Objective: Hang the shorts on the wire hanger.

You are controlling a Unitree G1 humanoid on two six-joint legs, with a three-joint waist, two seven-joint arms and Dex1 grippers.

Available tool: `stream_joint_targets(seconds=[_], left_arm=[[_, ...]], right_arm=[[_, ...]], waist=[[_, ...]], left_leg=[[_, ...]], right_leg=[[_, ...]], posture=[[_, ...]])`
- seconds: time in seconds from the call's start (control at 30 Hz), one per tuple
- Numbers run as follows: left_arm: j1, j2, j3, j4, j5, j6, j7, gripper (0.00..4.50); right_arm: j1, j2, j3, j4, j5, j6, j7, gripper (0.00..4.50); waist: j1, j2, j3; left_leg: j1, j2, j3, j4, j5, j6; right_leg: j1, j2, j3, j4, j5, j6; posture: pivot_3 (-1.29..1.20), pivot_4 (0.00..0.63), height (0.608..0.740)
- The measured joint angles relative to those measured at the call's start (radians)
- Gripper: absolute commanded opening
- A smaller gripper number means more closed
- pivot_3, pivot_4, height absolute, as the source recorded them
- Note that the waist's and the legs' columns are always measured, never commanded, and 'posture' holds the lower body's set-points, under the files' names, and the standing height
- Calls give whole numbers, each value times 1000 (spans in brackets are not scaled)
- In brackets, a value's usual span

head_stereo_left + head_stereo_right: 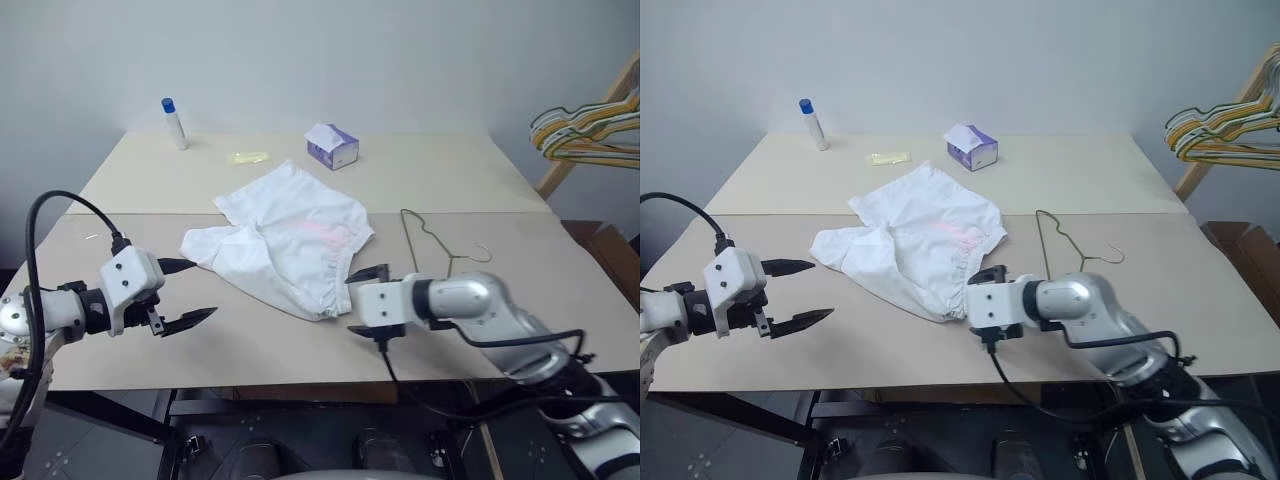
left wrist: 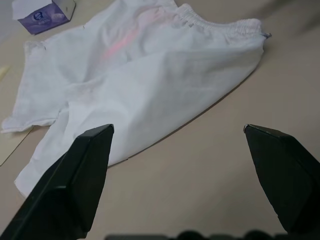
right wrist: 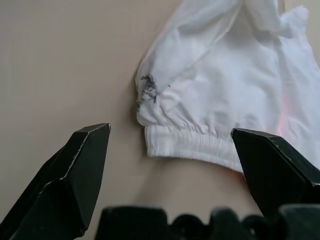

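Both grippers hover with fingers spread wide at the front of the tabletop [image 1: 560, 190], the shorts lying between them.

The shorts [image 1: 290, 245] lie crumpled flat near the middle of the tabletop, waistband toward the front edge and right side. The wire hanger [image 1: 430, 240] rests flat just beside them on the right, apart from the cloth, its hook toward the right edge. The left gripper [image 1: 190, 292] sits near the front left corner, empty, pointing at the shorts' left leg. The right gripper [image 1: 985, 275] hangs close to the waistband's front end, holding nothing. A tissue box [image 1: 332, 146] and a blue-capped bottle [image 1: 174, 124] stand along the back edge.
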Motion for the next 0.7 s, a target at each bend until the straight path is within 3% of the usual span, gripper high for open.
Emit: stream_joint_targets(seconds=[0.13, 0.47, 0.7], left_arm=[[5, 0, 0, 2, 1, -2, 0, 4500], [56, 0, 10, -12, 2, -17, 14, 4500], [65, 0, 12, -16, 14, -19, 21, 4500]], right_arm=[[-43, 21, 67, 142, -119, -93, -30, 3571], [-43, 61, 83, 271, -181, -260, -45, 21], [0, -68, 47, 290, -228, -434, -97, 21]], waist=[[4, 0, 0], [5, 0, 0], [13, 0, 0]], left_leg=[[-1, 0, 0, 0, 0, 0], [0, 0, 0, 0, 0, 0], [0, 0, 0, 0, 0, 0]], right_leg=[[0, 0, 0, 0, 0, 0], [0, 0, 0, 0, 0, 0], [0, -1, -1, 0, 0, 0]], posture=[[33, 0, 740], [55, 0, 740], [35, 0, 740]])
